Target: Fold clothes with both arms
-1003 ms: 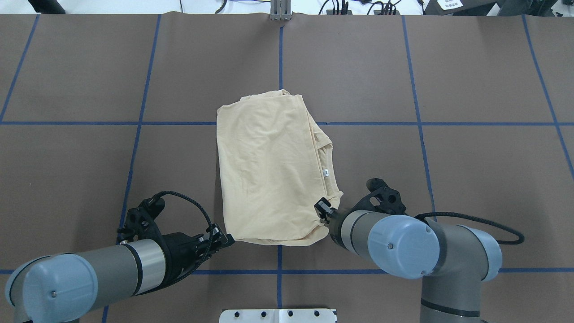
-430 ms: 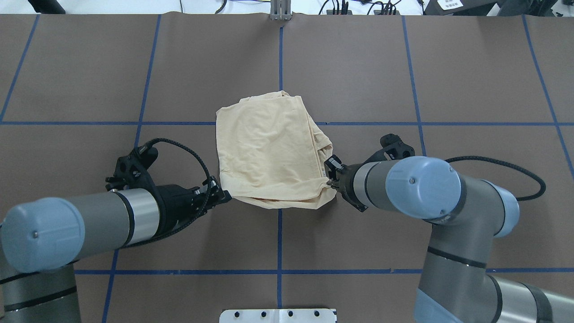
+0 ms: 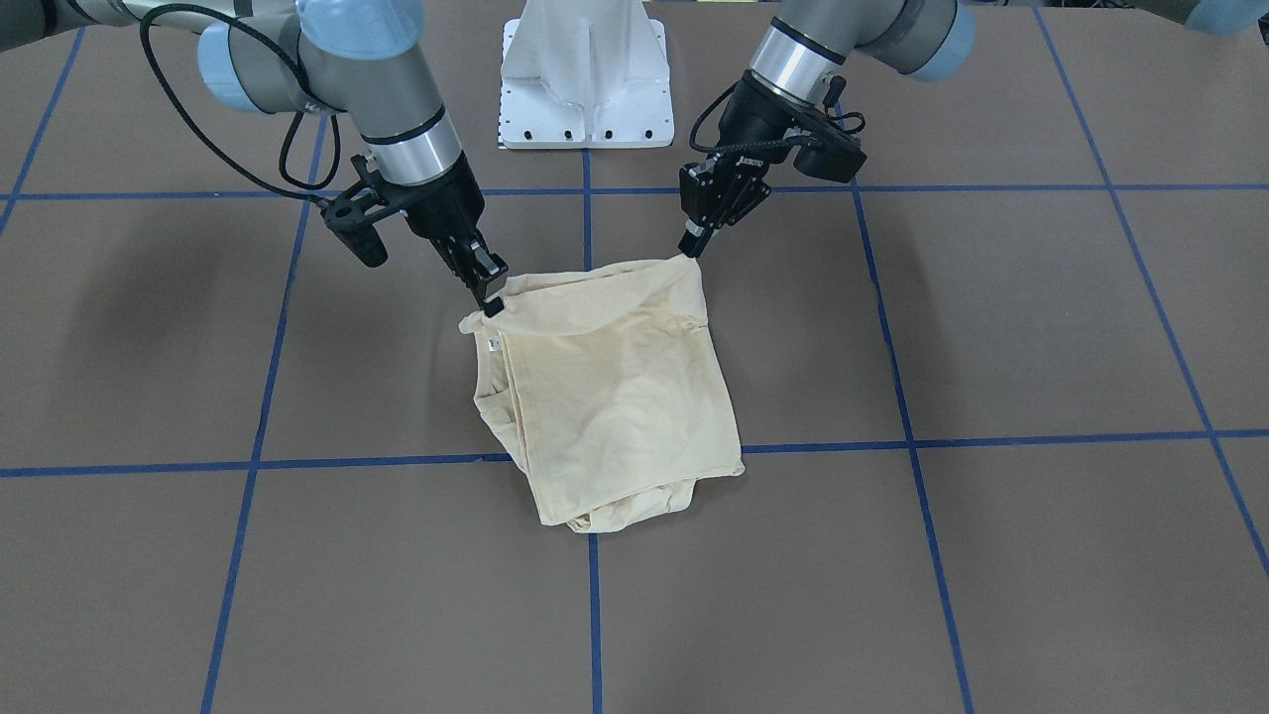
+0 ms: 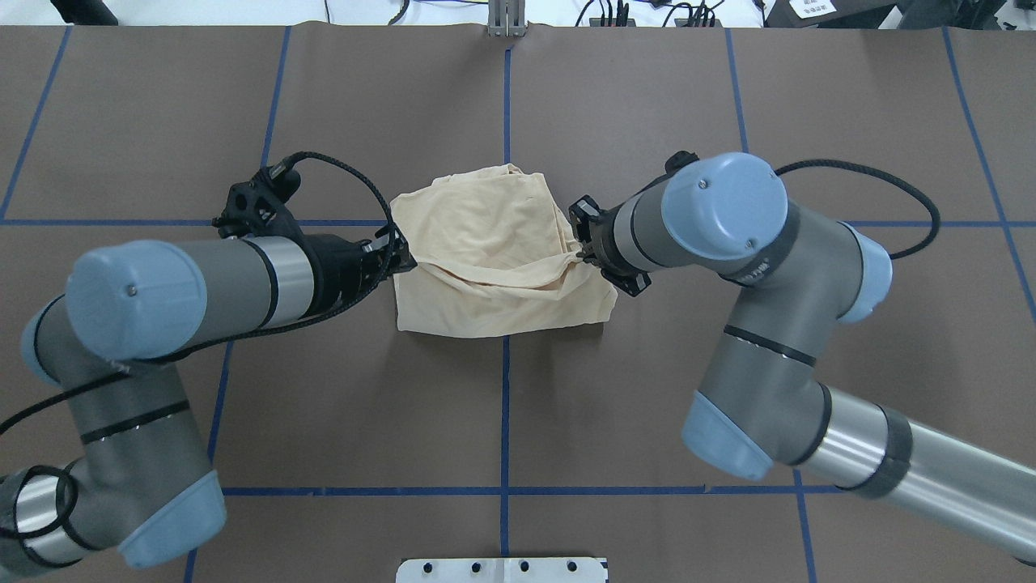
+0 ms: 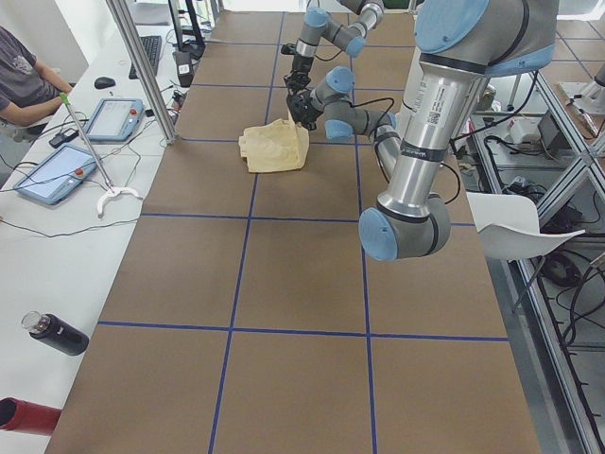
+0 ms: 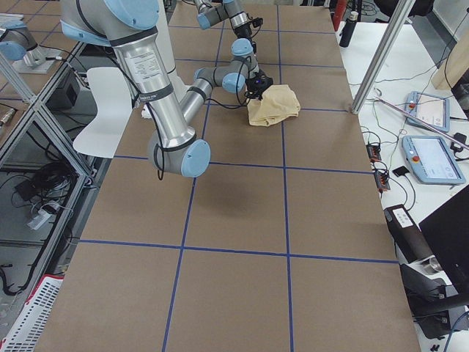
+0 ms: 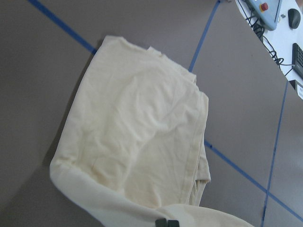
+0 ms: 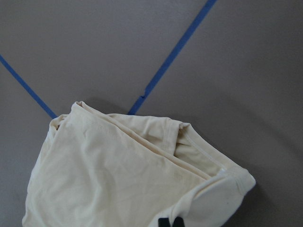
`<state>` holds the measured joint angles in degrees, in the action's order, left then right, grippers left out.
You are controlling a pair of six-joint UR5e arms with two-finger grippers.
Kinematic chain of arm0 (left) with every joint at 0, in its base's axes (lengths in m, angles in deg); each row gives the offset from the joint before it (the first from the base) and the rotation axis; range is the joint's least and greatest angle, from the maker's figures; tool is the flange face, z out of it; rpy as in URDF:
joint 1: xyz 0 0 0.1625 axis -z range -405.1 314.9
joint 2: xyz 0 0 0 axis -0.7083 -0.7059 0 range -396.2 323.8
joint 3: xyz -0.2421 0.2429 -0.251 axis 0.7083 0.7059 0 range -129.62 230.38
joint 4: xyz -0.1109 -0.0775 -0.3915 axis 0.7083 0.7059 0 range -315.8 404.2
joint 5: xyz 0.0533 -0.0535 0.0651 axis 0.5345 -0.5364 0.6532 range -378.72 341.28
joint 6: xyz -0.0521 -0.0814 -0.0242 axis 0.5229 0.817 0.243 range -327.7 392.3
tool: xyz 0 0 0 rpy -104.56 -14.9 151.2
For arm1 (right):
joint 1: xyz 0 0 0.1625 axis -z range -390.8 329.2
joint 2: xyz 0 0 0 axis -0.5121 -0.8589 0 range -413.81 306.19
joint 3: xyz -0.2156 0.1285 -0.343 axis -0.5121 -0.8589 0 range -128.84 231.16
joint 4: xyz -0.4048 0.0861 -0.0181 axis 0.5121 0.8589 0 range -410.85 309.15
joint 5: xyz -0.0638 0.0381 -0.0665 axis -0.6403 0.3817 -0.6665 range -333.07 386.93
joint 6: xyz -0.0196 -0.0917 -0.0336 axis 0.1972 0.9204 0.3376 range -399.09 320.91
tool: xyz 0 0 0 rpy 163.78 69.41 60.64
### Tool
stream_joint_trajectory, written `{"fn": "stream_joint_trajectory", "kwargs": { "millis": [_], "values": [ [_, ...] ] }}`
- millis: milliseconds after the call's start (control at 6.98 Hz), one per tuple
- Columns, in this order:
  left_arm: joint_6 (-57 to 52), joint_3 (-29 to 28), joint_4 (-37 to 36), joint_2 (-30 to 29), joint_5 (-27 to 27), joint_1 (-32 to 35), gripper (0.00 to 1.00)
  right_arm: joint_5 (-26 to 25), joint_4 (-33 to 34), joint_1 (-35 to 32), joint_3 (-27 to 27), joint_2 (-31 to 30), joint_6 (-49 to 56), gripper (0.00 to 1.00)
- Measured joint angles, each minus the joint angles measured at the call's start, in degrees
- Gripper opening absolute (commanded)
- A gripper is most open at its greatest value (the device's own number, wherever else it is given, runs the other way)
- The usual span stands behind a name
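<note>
The clothes are one pale cream shirt (image 4: 486,235), part-folded at the middle of the table. Its near edge is raised and hangs between the two arms as a sagging band. My left gripper (image 4: 402,259) is shut on that edge's left corner, and my right gripper (image 4: 579,252) is shut on the right corner. From across the table the shirt (image 3: 625,397) lies with the left gripper (image 3: 688,249) and right gripper (image 3: 490,303) pinching its top corners. A small white label (image 3: 489,343) shows by the collar side. Each wrist view looks down on the shirt (image 7: 142,137) (image 8: 113,179). No print is visible.
The brown table carries a grid of blue tape lines (image 4: 506,89). The white pedestal base (image 3: 585,79) stands at the robot's side. Beyond the far edge are control tablets (image 5: 113,118), a dark bottle (image 5: 57,333) and a seated person (image 5: 19,80).
Both grippers have moved away from the robot, lifting the shirt's near edge and carrying it over the rest of the shirt. The visible shirt has become shorter.
</note>
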<state>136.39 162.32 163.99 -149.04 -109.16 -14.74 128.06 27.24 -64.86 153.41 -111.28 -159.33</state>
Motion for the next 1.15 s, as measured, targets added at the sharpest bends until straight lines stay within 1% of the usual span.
{"fn": "stream_joint_trajectory", "kwargs": {
  "millis": [143,287,430,573,716,860,1003,1146],
  "values": [
    [-2.4,-4.4,0.3,-1.9,-0.3,3.0,0.0,1.7,-0.1,-2.3,-6.8,4.2,3.0,0.0],
    [-4.3,-10.4,1.1,-4.5,-0.7,5.3,0.1,2.6,-0.6,-3.8,-14.8,8.9,5.9,0.15],
    [-5.6,-17.2,3.8,-6.9,-0.8,7.0,0.66,3.0,-2.5,-5.1,-23.8,13.8,8.3,0.99],
    [-8.2,-24.5,9.2,-8.4,-0.9,9.2,0.72,4.0,-6.6,-7.0,-33.7,18.8,11.2,1.0],
    [-12.3,-31.2,14.9,-9.3,-0.9,11.9,0.72,6.1,-10.5,-10.2,-42.8,23.5,15.5,1.0],
    [-15.0,-34.6,18.0,-9.8,-1.3,14.1,0.73,9.5,-11.8,-14.0,-47.8,26.3,20.2,1.0],
    [-16.3,-35.8,19.3,-10.0,-2.3,15.5,0.73,13.7,-11.5,-17.4,-49.9,27.2,24.5,1.0],
    [-16.8,-36.2,19.7,-10.1,-3.0,16.3,0.73,15.6,-11.0,-19.0,-50.5,27.2,27.0,1.0]
  ]
}}
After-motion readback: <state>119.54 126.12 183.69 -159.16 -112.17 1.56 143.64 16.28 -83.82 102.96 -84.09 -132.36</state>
